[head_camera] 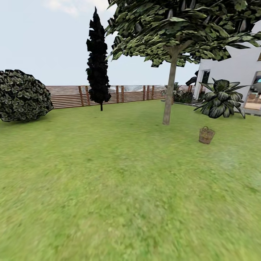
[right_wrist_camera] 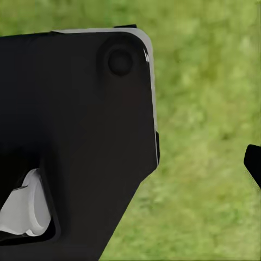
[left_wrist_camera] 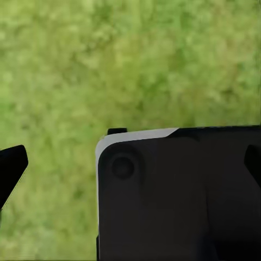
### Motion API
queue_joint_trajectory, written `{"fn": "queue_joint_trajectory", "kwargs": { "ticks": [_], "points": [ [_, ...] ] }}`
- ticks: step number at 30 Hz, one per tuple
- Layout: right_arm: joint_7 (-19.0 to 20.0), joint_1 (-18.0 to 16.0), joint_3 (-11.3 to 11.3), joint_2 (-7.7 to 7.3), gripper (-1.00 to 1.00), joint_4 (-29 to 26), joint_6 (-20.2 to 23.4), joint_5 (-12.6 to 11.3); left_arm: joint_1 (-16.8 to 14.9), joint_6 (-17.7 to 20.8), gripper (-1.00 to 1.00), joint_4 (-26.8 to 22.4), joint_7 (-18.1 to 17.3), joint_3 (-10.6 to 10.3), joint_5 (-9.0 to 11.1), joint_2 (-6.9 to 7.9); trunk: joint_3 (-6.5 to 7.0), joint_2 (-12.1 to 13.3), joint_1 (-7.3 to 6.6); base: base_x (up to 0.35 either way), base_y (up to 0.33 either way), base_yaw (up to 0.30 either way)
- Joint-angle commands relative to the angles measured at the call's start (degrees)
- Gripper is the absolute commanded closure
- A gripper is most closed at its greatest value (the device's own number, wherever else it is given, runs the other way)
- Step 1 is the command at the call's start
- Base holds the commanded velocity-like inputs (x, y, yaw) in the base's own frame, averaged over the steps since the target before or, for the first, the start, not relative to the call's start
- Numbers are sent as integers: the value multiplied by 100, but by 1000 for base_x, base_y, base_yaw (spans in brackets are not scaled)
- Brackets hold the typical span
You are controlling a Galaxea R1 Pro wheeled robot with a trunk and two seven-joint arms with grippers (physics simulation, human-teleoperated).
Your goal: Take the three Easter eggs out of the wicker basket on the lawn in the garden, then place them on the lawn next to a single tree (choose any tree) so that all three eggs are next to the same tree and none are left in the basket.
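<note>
Stretching out nearest is bare lawn (head_camera: 119,203), and both claws are hanging over grass, their fingers spread open. Farther off, the wicker basket (head_camera: 206,135) is sitting near the tree (head_camera: 168,94); its contents are too small to see, so I judge everything is left. Nothing is blocking the way; a broad-leaved plant (head_camera: 219,99), round bush (head_camera: 22,96), cypress (head_camera: 98,58) and fence (head_camera: 69,96) are standing behind.

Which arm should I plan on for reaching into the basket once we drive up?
Probably the right: the small woven tan wicker basket stands on the green lawn right of centre ahead, just right of the pale-trunked tree. It is out of reach for now, and both wrist views look down at grass.
</note>
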Motion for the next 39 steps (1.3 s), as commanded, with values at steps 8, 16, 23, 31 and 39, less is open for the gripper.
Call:
{"fn": "queue_joint_trajectory", "kwargs": {
  "ticks": [8, 16, 23, 31, 39],
  "points": [
    [-2, -1, -47, -4, -100, 1, -23, -5, -2, -21, -100, 6, -2, -10, -5, 0, -1, -2, 5, 336, 0, 0],
    [-2, -2, -54, 0, -100, 0, -23, -16, -2, -20, -100, 6, -2, -10, -5, 0, -1, -2, 5, 336, 0, 0],
    [-2, -2, -54, 22, -100, 0, -24, -23, -2, -19, -100, 6, -2, -10, -5, 0, -1, -2, 5, 336, 0, 0],
    [-2, -2, -60, 14, -100, 2, -24, -32, -2, -19, -100, 6, -2, -10, -5, 0, -1, -2, 5, 336, 0, -66],
    [-2, -3, -56, 10, -100, 7, -24, -33, -2, -19, -100, 6, -2, -10, -5, 0, -1, -2, 5, 336, 0, -244]
  ]
}}
